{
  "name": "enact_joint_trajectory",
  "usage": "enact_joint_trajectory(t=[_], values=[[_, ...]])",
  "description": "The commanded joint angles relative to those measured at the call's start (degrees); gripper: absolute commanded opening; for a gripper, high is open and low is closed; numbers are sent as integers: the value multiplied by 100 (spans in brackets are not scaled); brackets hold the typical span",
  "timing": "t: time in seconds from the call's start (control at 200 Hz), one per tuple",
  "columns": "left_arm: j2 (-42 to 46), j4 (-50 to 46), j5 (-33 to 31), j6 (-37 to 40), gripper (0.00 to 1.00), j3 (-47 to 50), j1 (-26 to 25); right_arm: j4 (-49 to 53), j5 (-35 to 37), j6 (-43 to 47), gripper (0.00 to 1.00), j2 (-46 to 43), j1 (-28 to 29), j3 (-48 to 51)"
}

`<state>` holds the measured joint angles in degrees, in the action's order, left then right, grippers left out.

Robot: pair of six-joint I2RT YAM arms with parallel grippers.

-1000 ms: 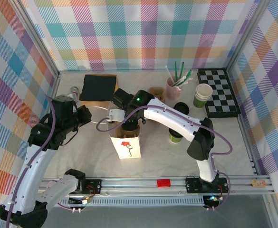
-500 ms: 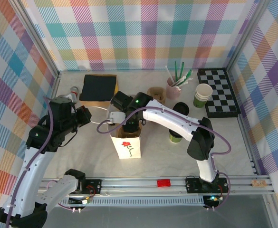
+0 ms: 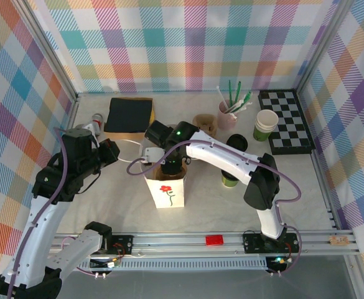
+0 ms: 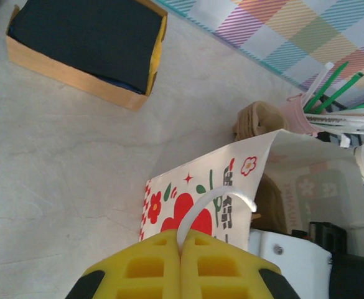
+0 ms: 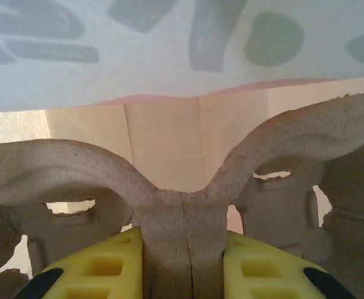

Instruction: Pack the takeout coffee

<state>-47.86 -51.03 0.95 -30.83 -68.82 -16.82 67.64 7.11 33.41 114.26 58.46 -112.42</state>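
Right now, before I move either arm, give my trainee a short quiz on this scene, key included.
1. True or false: the left gripper is shut on the handle of the white paper bag.
2. What does the right gripper hold? A) a loose black lid B) a pulp cup carrier C) a straw
3. Short answer: is the takeout coffee in the bag yet?

Key: 1 true. 2 B. 3 No: it stands on the table, apart from the bag.
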Motion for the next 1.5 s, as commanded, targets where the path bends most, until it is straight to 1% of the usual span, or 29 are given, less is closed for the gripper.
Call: enact_joint_trajectory(t=[0.0,0.21,0.475,0.715,0.78,0.81,0.885,0.94,0.96,1.3,1.491], values=[[134,147,98,-86,0,-91,65,312,23,-126,26,240,-29,-166],[130,137,125,-80,0,-171,65,435,23,-141,26,334,-35,-319],[124,155,115,-85,0,-164,65,357,36,-148,26,291,-35,-265],[152,120,89,-81,0,-222,65,334,61,-154,30,273,-32,-305],[135,128,85,-80,0,-220,65,334,69,-153,33,255,-33,-302],[128,128,81,-73,0,-221,65,325,72,-157,36,251,-31,-307],[104,150,81,-79,0,-221,65,316,71,-159,55,224,-29,-325],[105,163,89,-81,0,-207,65,303,71,-159,65,204,-36,-337],[109,163,89,-81,0,-210,60,298,65,-158,67,189,-30,-334],[102,207,175,-129,0,-188,61,347,88,-123,72,167,-27,-518],[78,242,219,-149,0,-166,64,471,55,-89,78,193,-25,-751]])
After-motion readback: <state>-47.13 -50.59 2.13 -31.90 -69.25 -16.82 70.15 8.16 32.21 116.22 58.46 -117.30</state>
